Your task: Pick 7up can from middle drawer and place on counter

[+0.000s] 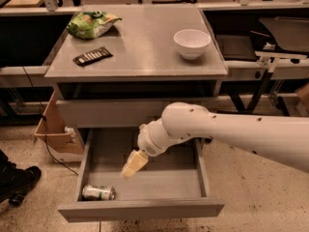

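Camera view looks down on the grey metal drawer cabinet, and the wide, shallow grey middle drawer (140, 210) is pulled fully out towards us. Inside it, the small silver-white 7up can with green markings (98, 192) lies on its side in the front left corner, close against the drawer's front wall.

The white robot arm (231, 134) reaches in from the right, and its pale yellowish gripper (131, 167) hangs over the drawer floor near the middle, tip angled down and to the left. It is near the can but clearly apart from it, up and to the right of it. How far open that gripper is, I cannot tell from this angle. It has hold of nothing that shows, and the can sits untouched.

Up top, the flat matte grey counter (145, 52) carries three things: a green crinkled snack bag (91, 24) at the back left, a flat black rectangular packet (92, 56) just in front of it, and a round white bowl (192, 43) over on the right. The plain grey drawer (106, 112) just under the counter is closed. Left of the cabinet, an open brown cardboard box (55, 129) sits on the speckled floor, with a dark shoe (17, 182) at the left edge.
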Action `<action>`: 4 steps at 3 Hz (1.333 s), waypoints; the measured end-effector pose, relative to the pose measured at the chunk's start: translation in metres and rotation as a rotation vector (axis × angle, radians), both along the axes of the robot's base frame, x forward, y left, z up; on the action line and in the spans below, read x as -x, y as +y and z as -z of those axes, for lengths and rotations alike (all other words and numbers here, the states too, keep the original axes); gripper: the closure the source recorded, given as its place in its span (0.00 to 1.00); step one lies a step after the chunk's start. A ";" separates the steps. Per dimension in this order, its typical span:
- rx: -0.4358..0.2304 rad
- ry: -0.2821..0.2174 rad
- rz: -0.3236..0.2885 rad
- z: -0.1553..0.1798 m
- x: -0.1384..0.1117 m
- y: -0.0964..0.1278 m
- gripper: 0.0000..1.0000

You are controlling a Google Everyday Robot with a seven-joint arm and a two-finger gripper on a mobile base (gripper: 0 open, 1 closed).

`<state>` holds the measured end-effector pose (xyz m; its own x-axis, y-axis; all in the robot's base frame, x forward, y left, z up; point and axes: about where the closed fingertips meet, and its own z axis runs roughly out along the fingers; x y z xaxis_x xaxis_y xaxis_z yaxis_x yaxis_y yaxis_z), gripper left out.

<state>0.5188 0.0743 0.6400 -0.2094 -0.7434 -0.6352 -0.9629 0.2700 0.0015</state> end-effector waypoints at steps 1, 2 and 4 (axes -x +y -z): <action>0.000 0.000 0.000 0.000 0.000 0.000 0.00; 0.001 0.013 -0.014 0.021 0.002 0.010 0.00; 0.031 0.066 -0.021 0.127 0.000 0.055 0.00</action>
<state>0.5186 0.1297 0.5131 -0.2339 -0.7672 -0.5972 -0.9665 0.2504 0.0568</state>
